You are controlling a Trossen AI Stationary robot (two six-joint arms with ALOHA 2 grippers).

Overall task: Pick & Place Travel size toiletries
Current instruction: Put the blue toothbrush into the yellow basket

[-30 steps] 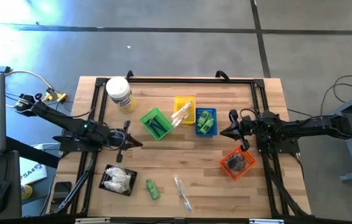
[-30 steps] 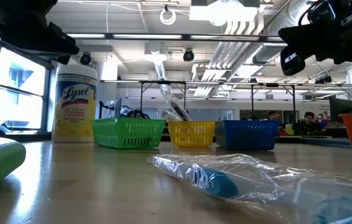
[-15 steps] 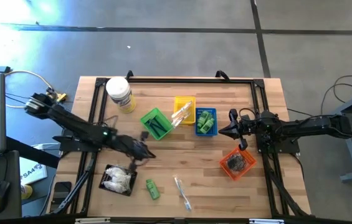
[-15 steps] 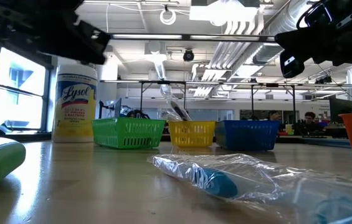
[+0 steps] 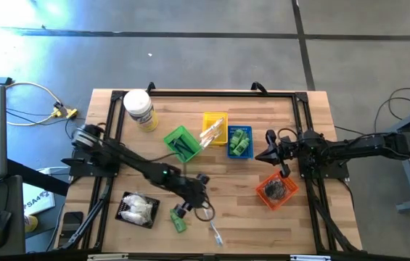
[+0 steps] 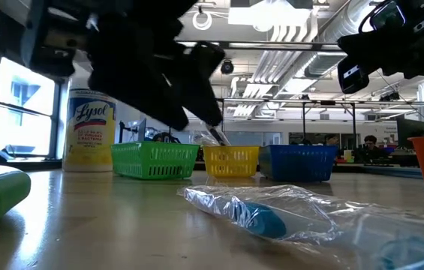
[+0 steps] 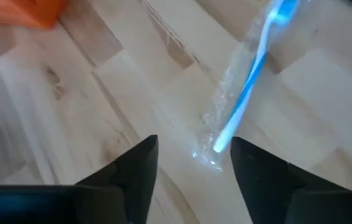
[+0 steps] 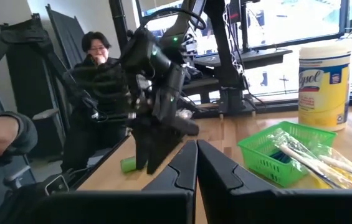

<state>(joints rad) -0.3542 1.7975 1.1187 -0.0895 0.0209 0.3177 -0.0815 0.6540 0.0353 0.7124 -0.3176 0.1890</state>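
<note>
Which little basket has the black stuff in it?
The green basket, the one nearest the big white wipes jar. The yellow basket holds clear packets and the blue basket holds green bottles.

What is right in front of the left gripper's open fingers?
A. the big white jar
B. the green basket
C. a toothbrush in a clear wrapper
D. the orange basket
C: in the left wrist view the left gripper is open, and the wrapped toothbrush lies on the table just ahead of its fingers.

Wrapped toothbrush flat on table; green bottle beside.
</note>
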